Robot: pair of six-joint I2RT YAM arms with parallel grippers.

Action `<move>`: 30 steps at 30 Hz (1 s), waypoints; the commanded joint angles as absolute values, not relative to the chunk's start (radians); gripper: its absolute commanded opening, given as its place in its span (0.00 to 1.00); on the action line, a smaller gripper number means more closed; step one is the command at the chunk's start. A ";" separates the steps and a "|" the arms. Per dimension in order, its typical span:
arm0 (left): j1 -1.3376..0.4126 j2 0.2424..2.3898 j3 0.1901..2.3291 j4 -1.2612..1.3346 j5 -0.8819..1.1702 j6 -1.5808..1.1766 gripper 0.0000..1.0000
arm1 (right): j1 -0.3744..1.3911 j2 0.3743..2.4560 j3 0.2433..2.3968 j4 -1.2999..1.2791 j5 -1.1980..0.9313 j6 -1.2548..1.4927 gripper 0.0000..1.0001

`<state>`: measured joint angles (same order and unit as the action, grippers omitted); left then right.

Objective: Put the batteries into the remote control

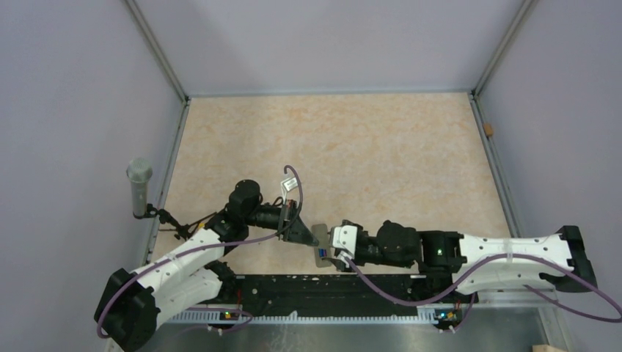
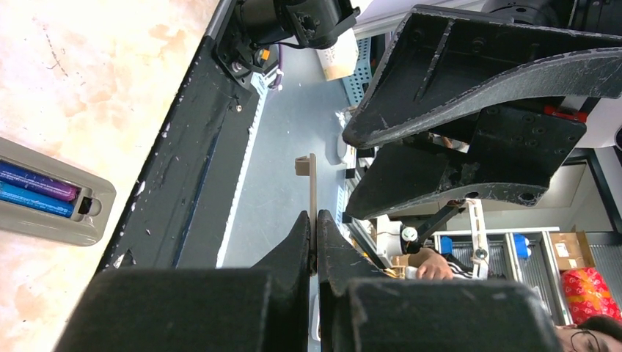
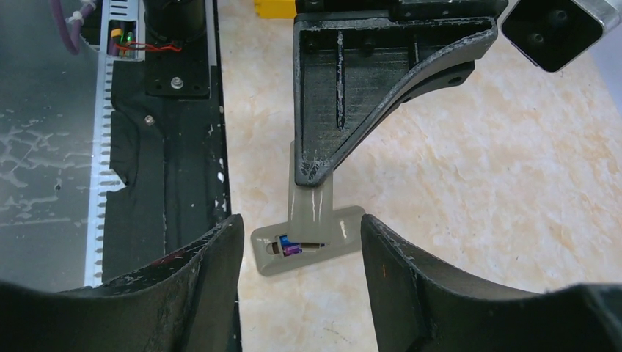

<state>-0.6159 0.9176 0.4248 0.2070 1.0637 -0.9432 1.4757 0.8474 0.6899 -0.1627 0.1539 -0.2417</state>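
Remote [image 3: 346, 226] is lying back-up on the table [image 1: 330, 147] at its near edge, just beside the black base rail [image 1: 293, 287], roughly centre between the two arms. Batteries [image 2: 35, 191] are sitting side by side in the open compartment, one blue and one purple, so loading looks done and closing up looks like what is left.

Key relation: the grey cover [image 2: 311, 180] is standing on edge right over the compartment, with its lower end well above the remote. Left gripper [image 2: 313, 227] is pinching it, jaws narrow and clamped on the thin plate. In the right wrist view the remote's long axis is running crosswise, between the right fingers [image 3: 220, 257], and the cover is rising across it.

Right gripper [image 3: 301, 227] is hovering directly above, jaws wide and holding nothing, high over the remote and open towards the cover. Both arms are close, but the left one is carrying the part that matters.

Likely next move: the right gripper closes on the cover and the left lets go. Risk: the remote is unpinned and may skate on the smooth table.
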 commanded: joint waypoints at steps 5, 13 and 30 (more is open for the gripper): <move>-0.619 0.888 0.454 0.240 1.102 -0.935 0.00 | 1.444 0.900 0.725 -0.105 0.131 -0.269 0.57; -0.621 0.885 0.451 0.253 1.105 -0.955 0.00 | 1.444 0.929 0.723 -0.098 0.138 -0.284 0.47; -0.620 0.911 0.439 0.287 1.091 -0.982 0.00 | 1.444 0.865 0.676 -0.056 0.168 -0.291 0.17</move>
<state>-0.6163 0.9058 0.4248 0.2379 1.0851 -0.9775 1.4548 0.9043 0.6838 -0.1360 0.1524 -0.2859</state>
